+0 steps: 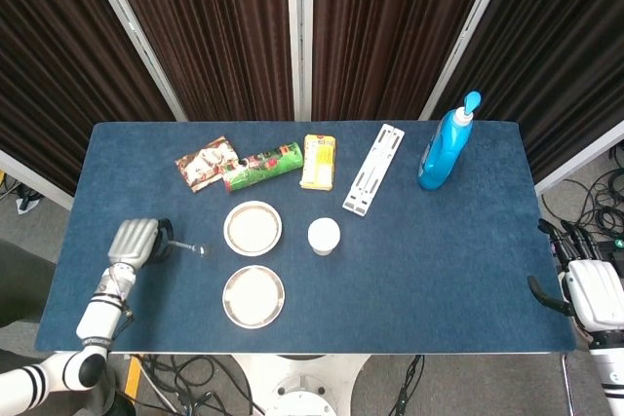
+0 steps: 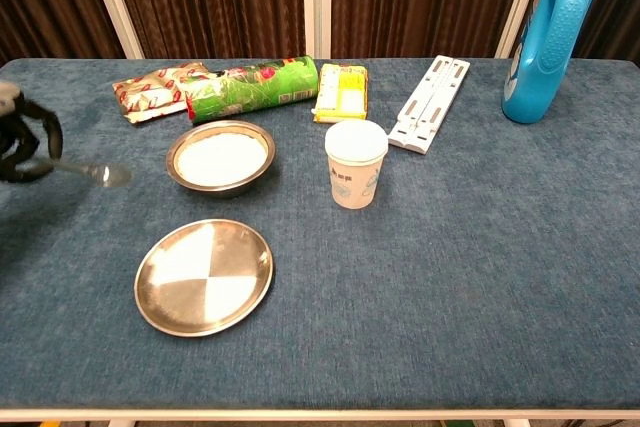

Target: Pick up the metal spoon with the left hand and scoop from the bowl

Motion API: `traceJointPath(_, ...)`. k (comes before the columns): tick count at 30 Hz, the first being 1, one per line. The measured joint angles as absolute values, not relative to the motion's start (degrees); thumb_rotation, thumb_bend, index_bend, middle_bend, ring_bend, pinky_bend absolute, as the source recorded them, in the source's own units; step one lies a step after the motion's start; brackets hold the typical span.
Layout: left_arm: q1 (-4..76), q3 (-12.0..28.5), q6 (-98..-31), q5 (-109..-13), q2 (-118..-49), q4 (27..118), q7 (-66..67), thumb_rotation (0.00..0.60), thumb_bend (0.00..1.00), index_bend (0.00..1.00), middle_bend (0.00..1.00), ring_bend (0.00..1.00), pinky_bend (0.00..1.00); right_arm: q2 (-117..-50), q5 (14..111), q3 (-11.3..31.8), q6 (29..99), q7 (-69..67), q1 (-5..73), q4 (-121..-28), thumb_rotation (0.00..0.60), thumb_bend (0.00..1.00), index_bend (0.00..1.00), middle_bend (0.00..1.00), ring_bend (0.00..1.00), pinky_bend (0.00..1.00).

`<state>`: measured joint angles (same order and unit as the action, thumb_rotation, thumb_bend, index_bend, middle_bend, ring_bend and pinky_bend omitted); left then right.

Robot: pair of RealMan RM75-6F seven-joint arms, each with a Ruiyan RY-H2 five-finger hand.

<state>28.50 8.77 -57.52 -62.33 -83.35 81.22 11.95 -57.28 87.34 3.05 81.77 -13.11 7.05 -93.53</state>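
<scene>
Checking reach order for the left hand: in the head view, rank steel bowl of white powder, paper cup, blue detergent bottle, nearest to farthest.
From the left hand:
1. Steel bowl of white powder, just right of the hand.
2. White paper cup, table centre.
3. Blue detergent bottle, far right, at the back.

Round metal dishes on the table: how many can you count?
2: a bowl of white contents behind, and an empty flat plate in front, nearer the camera. None appear hidden.

A steel bowl (image 2: 204, 276) is lying nearest the left hand, a paper cup (image 2: 355, 163) standing farther right, a blue bottle (image 2: 541, 35) sitting farthest away.
</scene>
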Motion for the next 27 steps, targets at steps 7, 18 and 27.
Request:
traceJointPath(7, 32.9, 11.0, -57.0, -62.0, -83.1, 81.8, 19.3, 0.6, 0.46, 0.64, 0.92, 0.87, 1.0, -56.6, 87.3, 3.3, 81.9, -12.1, 7.1, -94.5, 0.6, 0.27, 0.0, 0.16, 0.0, 0.0)
traceJointPath(18, 42.2, 12.8, -55.1, -51.7, -89.1, 77.8, 38.7, 0.6, 0.46, 0.64, 0.92, 0.87, 1.0, -56.3, 87.0, 3.2, 82.1, -12.1, 6.7, -94.7, 0.6, 0.27, 0.0, 0.16, 0.0, 0.0)
traceJointPath(27, 47.2, 13.1, -58.2, -44.1, -93.7, 75.8, 50.4, 0.6, 0.47, 0.64, 0.92, 0.87, 1.0, -56.2, 86.8, 3.2, 82.1, -12.5, 6.5, -94.4, 0.6, 0.27, 0.0, 0.16, 0.0, 0.0)
